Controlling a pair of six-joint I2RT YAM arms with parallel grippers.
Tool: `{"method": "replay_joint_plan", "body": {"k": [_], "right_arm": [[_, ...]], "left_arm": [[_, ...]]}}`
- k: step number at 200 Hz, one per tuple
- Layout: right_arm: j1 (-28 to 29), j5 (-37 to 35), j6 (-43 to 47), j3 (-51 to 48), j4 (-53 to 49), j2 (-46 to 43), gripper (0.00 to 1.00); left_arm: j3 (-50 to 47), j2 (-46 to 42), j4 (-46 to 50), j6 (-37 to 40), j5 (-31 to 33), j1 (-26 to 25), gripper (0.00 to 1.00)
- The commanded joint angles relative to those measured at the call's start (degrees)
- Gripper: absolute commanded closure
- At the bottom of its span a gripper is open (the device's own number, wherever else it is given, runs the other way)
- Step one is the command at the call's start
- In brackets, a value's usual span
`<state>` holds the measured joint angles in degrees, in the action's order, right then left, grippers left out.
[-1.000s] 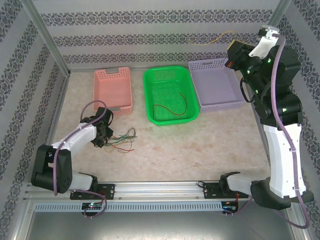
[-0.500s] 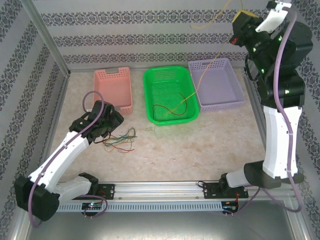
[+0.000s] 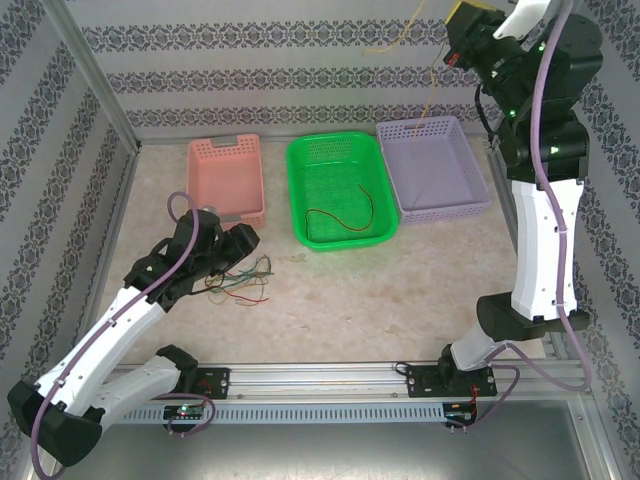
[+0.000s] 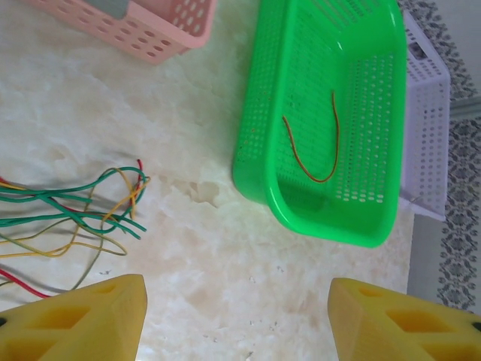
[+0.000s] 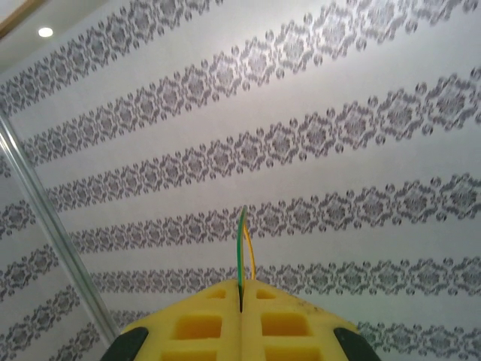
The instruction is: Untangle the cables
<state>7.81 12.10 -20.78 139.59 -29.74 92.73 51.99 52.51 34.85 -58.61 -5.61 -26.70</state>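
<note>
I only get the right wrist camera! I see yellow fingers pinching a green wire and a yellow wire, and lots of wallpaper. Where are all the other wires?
Observer: Most lie in a tangled bunch of cables on the table, over on the left side.
Operator: Is the other arm grabbing them?
Observer: No. The left gripper hangs open next to the bunch, holding nothing.
Operator: Is any wire in a basket?
Observer: Yes, one red-brown wire lies alone in the green basket.
</note>
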Motion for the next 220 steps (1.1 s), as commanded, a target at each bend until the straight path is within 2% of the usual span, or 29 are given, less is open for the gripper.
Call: {"method": "replay_joint_plan", "body": {"k": [1,59,105,171,220], "right_arm": [[-1.56,-3.02,1.38,4.57,1.22,1.49,1.00],[-7.83,-7.18,3.11,7.30,3.10,5.83,1.00],[-11.63,-5.38,1.64,8.97,2.53,12.33,1.00],[-12.69,-4.72,2.39,-4.88,4.42,12.59,1.00],[-13.49,-6.42,0.66,-10.74,-1.11,17.63,1.00]], "left_arm": [[-0.48,0.34,-4.36,2.17,-1.77,-1.14,0.35],[-1.70,1.32,-7.74,2.27,-3.27,-3.05,0.35],[-0.20,2.50,-6.63,2.37,-2.83,-4.60,0.35],[-0.39,2.67,-6.52,0.88,-2.02,-6.36,0.35],[2.16,4.16,-6.40,1.12,-2.04,-6.43,0.35]]}}
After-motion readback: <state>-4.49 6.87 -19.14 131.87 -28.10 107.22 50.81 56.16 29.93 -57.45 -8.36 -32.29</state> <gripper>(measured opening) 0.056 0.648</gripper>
